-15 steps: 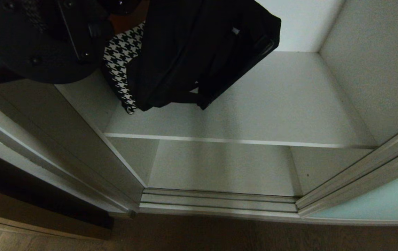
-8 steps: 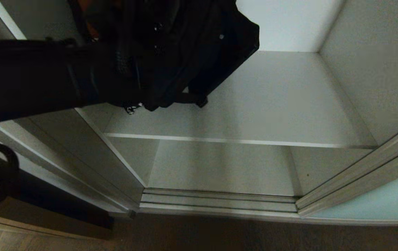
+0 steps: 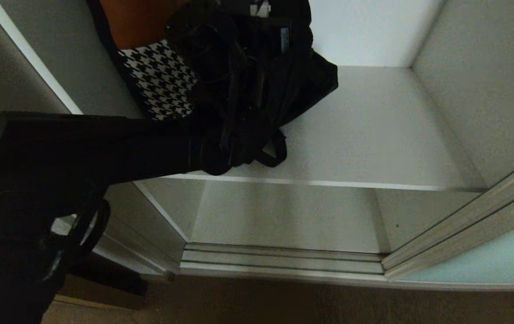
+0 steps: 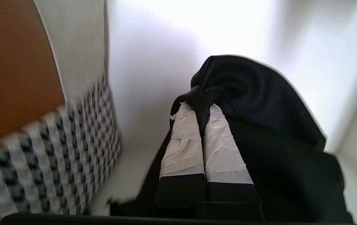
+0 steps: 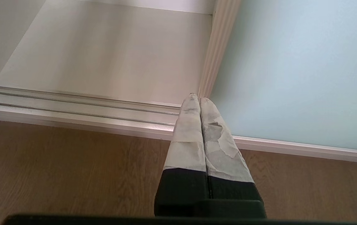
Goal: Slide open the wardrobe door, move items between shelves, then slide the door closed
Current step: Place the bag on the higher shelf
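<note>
Left wrist view: left hand (image 4: pixel 202 107) clenched on black bag's strap (image 4: pixel 201 101) above shelf (image 3: pixel 373 135). Risk: thin strap slipping out, bag (image 3: pixel 261 90) dropping.

The left gripper (image 4: pixel 201 107), its two white-taped fingers (image 4: pixel 184 147) pressed together, pinches a dark strap of a black woven fabric bag (image 4: pixel 272 140). Beside it hangs a black-and-white houndstooth cloth (image 4: pixel 72 156) with an orange-brown panel (image 4: pixel 12 68), against a pale white surface (image 4: pixel 153 62).
</note>
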You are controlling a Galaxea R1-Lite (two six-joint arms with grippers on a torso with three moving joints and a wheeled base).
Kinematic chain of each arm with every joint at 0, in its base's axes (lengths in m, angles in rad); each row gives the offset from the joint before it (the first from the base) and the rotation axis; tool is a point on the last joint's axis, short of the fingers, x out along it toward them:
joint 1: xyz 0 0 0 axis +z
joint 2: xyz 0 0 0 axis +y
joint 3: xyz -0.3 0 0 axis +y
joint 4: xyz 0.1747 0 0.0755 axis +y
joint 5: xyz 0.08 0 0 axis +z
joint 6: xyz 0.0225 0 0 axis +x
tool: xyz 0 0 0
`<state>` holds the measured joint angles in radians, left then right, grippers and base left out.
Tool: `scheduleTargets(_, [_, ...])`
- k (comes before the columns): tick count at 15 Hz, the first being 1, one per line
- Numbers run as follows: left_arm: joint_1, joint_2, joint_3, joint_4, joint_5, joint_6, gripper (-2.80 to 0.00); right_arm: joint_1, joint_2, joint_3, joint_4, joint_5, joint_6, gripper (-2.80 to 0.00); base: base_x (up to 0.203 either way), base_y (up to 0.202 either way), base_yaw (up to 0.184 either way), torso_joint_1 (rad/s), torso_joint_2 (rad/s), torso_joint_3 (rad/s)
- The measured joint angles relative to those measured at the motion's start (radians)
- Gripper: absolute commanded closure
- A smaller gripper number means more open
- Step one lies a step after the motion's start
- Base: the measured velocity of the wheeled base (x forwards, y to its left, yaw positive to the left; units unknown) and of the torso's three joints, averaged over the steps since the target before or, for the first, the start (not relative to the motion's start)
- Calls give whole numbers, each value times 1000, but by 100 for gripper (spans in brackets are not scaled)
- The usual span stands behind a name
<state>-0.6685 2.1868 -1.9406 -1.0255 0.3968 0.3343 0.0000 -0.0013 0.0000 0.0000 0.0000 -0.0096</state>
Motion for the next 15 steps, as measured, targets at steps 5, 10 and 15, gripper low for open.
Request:
scheduleTargets(5, [1, 31, 0, -1, 40, 4, -280, 0, 0, 0, 0, 0, 0, 0, 0, 0, 0, 0, 0, 0])
scheduleTargets(10, [0, 38, 0, -6, 27, 12, -280, 0, 0, 0, 0, 0, 0, 0, 0, 0, 0, 0, 0, 0])
scheduleTargets(15, [-4, 11, 1, -38, -24, 11, -280, 0, 0, 0, 0, 0, 0, 0, 0, 0, 0, 0, 0, 0])
